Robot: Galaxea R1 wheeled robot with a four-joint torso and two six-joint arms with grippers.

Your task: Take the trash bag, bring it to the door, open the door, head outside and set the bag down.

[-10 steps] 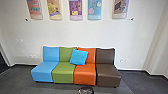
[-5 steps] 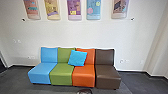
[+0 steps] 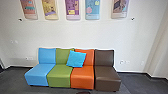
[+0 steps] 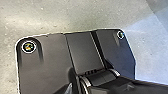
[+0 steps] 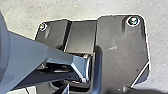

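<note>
Head view: a four-seat sofa stands against a white wall, on a dark floor. From left to right its seats are a blue seat, a green seat, an orange seat and a brown seat. A blue cushion leans, tilted, where green and orange meet. Posters are mounted above. A dark object, cut by the near edge, cannot be identified. Both wrist views: a pale speckled surface lies below. Trash bag: direction, long axis and location cannot be determined, nor its position relative to either grip. Grip state, left and right: cannot tell.
</note>
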